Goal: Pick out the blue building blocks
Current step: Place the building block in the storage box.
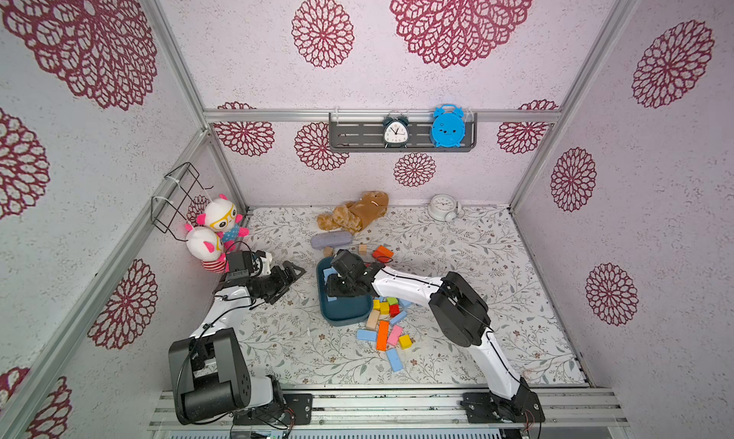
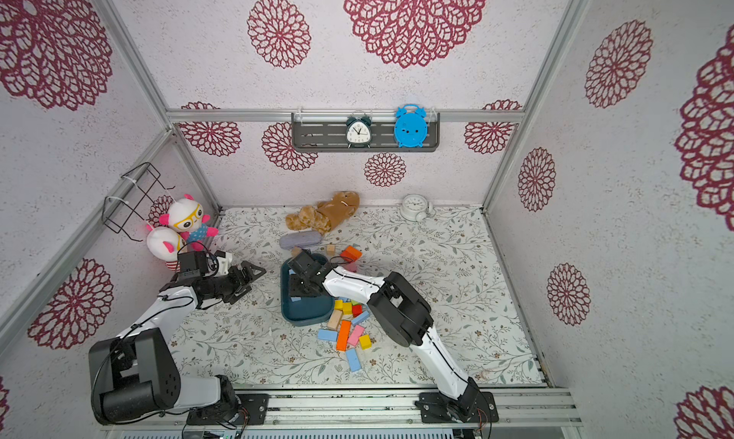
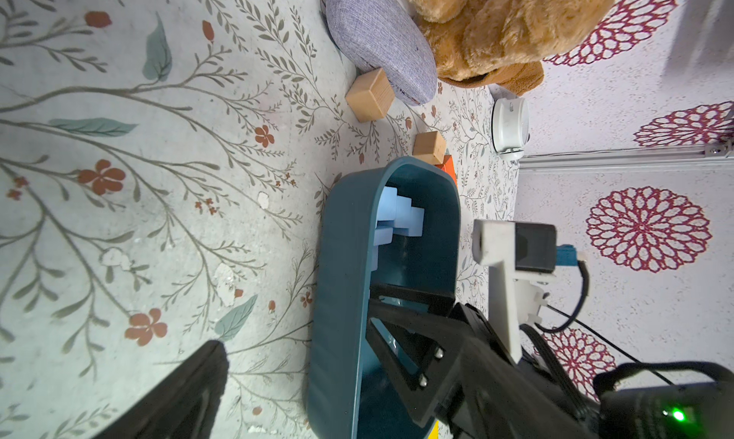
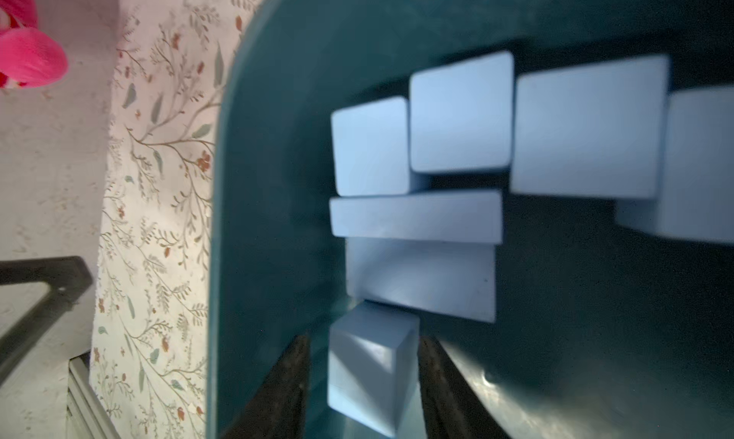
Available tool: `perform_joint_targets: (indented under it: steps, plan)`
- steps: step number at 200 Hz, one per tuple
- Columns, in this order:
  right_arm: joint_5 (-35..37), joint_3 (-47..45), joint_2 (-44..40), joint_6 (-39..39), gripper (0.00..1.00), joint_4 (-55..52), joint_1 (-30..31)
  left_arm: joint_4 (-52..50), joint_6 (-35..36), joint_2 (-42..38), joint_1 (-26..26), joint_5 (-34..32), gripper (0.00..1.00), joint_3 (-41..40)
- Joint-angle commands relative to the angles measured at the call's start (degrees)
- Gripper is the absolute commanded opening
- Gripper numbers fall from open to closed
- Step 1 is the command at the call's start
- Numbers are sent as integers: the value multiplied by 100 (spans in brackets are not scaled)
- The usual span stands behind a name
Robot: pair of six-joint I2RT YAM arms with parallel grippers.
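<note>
R gripper (image 4: 364, 339) down in tray (image 4: 270, 178) — jaws parted, blue cube (image 4: 373, 361) loose between; L gripper (image 1: 293, 280) open wide beside tray.

right hand (image 4: 363, 341) seemingly parted, left hand (image 1: 289, 281) open

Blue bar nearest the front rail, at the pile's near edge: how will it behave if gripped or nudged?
The blue bar looks rigid and flat-faced, so it should slide, not roll. It lies flat on the floral mat, so tipping seems unlikely. Its matte surface probably grips well; weight cannot be judged.
</note>
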Motion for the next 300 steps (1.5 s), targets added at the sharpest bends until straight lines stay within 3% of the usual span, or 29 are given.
perform_joint_targets:
  steps: [1,79,219,258,300]
  plan:
    - [33,-250,-499,115,48,75,10,66,50,21,51,90,96,101]
    - [-741,-344,-231,-16,48,990,-64,96,60,-14,51,180,96,91]
    - [-123,-600,-990,-212,56,587,-98,459,79,-32,-130,727,95,-85]
    - [383,-1592,-2015,-396,55,435,-318,232,474,-67,-782,608,95,201]
    - [714,-3305,-3310,-369,55,129,-835,148,805,-24,-1385,1051,94,385]
